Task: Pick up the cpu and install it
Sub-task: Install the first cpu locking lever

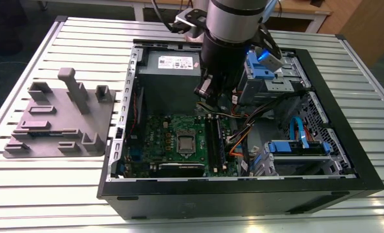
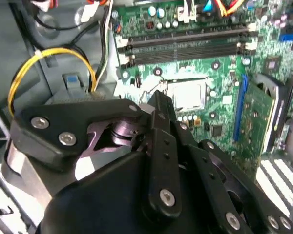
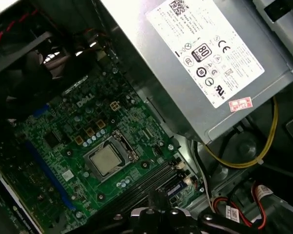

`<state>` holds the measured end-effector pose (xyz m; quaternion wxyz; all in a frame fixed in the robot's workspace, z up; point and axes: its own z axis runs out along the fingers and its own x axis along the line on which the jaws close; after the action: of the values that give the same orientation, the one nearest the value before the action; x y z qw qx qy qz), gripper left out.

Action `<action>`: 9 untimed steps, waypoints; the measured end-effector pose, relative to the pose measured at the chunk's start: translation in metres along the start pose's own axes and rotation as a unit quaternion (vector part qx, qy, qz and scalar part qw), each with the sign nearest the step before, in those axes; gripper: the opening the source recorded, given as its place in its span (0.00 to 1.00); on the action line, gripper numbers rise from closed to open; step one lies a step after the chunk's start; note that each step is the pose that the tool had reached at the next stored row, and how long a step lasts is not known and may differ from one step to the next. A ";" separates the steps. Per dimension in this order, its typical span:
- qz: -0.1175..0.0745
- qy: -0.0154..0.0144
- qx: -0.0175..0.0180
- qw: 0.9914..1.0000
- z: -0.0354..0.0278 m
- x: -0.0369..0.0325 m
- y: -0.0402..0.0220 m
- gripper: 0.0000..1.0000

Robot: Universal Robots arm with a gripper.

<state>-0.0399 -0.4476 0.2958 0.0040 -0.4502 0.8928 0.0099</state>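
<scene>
Above the open computer case point(image 1: 244, 194), over its rear half near the grey power supply point(image 1: 172, 63): arm point(image 1: 234, 29) standing close to vertical, thick silver-and-black wrist pointing straight down into the case, tool point(image 1: 206, 92) hanging over the upper edge of the green motherboard point(image 1: 179, 141). Hovering clear of the board, touching nothing that can be seen. Tool seen from behind in the second wrist view point(image 2: 158, 105): black linkage and bolted plates, narrow fingers drawn together at the tip with nothing visible between them; exact gap cannot be told, since the linkage covers the tips.

Cpu point(image 3: 106, 160) lying flat in its socket at the middle of the motherboard in the first wrist view, silvery top facing up, framed by the metal socket bracket point(image 3: 121, 142); also visible as a pale square in the second wrist view point(image 2: 188, 95) and as a small grey square in the exterior view point(image 1: 186, 143). Well apart from the tool, below and in front of it.

Beside the socket, long black memory slots point(image 2: 185, 46). Yellow cable point(image 2: 49, 61) looping next to the power supply. Blue drive brackets point(image 1: 263, 63) on the exterior view's right of the arm.

On the ribbed metal table point(image 1: 50, 194), to the exterior view's left of the case: grey fixture block point(image 1: 59, 121) with upright posts.
</scene>
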 end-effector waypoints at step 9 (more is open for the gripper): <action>-0.080 0.001 -0.001 0.997 0.0111 0.0002 -0.0002 0.11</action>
<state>-0.0399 -0.4476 0.2847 0.0032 -0.5204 0.8539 0.0103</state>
